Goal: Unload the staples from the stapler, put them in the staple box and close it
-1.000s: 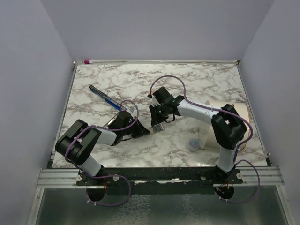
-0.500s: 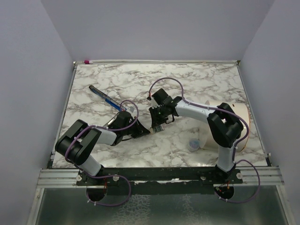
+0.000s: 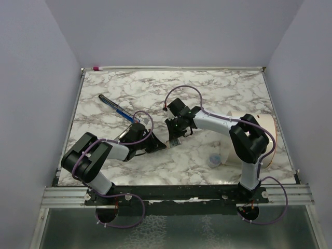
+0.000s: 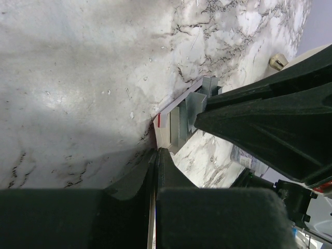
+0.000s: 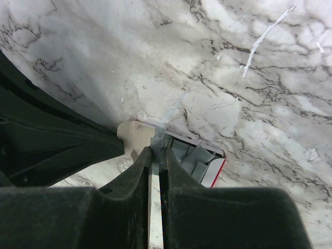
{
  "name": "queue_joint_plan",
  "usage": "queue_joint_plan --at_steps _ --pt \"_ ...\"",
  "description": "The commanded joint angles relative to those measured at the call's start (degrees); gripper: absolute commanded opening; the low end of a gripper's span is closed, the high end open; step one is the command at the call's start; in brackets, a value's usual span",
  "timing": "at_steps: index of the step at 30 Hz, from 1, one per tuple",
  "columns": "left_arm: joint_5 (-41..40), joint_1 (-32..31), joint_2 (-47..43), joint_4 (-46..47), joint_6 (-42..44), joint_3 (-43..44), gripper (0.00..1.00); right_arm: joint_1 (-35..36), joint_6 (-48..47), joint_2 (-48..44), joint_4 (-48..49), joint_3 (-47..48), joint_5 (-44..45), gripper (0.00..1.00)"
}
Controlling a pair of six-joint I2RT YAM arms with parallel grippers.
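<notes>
A small white box with a red edge [image 5: 134,136] lies on the marble between both grippers and holds several silvery staples [image 5: 196,155]. My right gripper [image 5: 156,150] points down into it, shut on one strip of staples [image 5: 157,139] that sticks out past its tips. My left gripper [image 4: 156,151] is shut, low on the table, with its tips against the box's edge [image 4: 164,120]. From above, the left gripper [image 3: 158,147] and right gripper [image 3: 174,137] nearly meet. The stapler lies open behind my left arm.
The long blue-black stapler [image 3: 116,109] lies behind the left arm. A white roll [image 3: 262,127] and a small clear piece [image 3: 212,158] sit by the right arm's base. Thin white slivers [image 5: 264,37] lie on the marble. Walls close in on three sides.
The right arm's wrist has shifted slightly left over the box, still shut on the strip. The left arm has not moved.
</notes>
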Motion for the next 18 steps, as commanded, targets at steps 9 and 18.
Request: queue_joint_plan --at_steps 9,18 --pt "0.70 -0.39 -1.57 0.37 -0.05 0.84 0.00 2.17 0.96 -2.46 1.40 1.84 -1.28 0.04" --pt "0.54 -0.42 -1.96 -0.07 0.03 0.83 0.00 2.99 0.61 -0.14 2.50 1.99 0.22 0.04"
